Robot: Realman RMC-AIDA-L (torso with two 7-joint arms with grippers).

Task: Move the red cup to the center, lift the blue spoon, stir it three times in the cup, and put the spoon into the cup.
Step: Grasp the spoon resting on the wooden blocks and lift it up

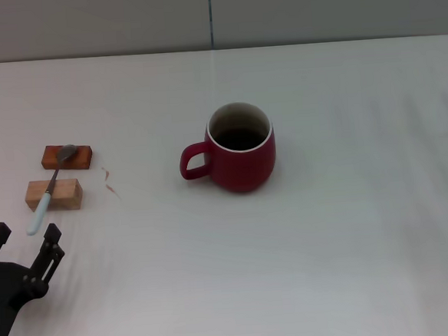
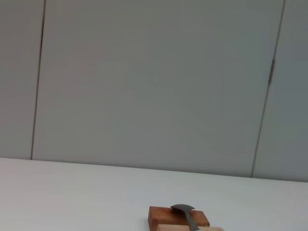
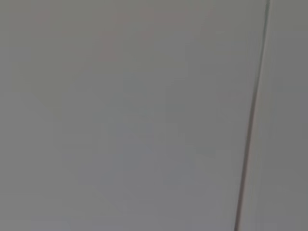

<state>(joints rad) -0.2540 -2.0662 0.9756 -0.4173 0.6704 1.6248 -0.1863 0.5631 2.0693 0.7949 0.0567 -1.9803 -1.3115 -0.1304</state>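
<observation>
The red cup (image 1: 239, 147) stands upright near the middle of the white table, its handle pointing toward my left side. The blue spoon (image 1: 51, 188) lies across two small wooden blocks at the far left, its grey bowl on the reddish block (image 1: 67, 157) and its pale handle over the light block (image 1: 54, 194). My left gripper (image 1: 26, 238) is open and empty, just in front of the spoon's handle end. In the left wrist view the spoon's bowl (image 2: 183, 210) rests on the reddish block (image 2: 166, 215). My right gripper is out of view.
A thin curled scrap (image 1: 109, 180) lies on the table right of the blocks. A grey panelled wall (image 1: 213, 15) rises behind the table's far edge. The right wrist view shows only wall.
</observation>
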